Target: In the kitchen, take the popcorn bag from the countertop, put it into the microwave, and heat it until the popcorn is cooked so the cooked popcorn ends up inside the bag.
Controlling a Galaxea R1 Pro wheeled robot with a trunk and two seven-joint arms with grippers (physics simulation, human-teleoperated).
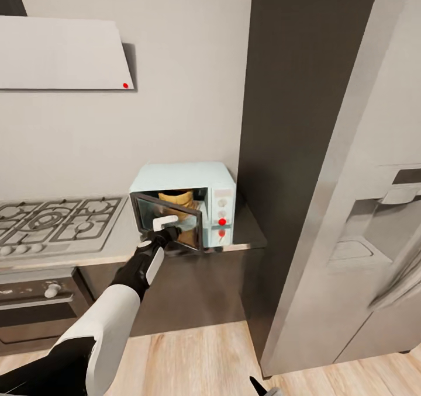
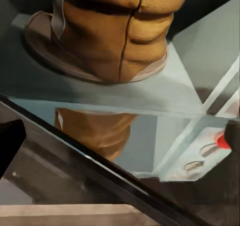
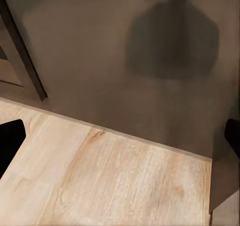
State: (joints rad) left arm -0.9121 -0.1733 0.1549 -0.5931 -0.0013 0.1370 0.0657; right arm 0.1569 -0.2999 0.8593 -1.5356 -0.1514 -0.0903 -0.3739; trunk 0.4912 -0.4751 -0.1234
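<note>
Popcorn bag (image 1: 177, 199) upright inside microwave (image 1: 186, 181), door ajar.

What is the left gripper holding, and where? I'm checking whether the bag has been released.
Apparently nothing: popcorn bag stands inside microwave; left gripper is at its door.

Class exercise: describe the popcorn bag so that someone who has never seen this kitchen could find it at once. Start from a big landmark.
Find the tall steel fridge; just left of it a pale mint-blue microwave sits on the grey countertop. Its dark-framed door is partly open, with the left end effector at it. The popcorn bag stands inside: the only tan-brown, creased sack there.
</note>
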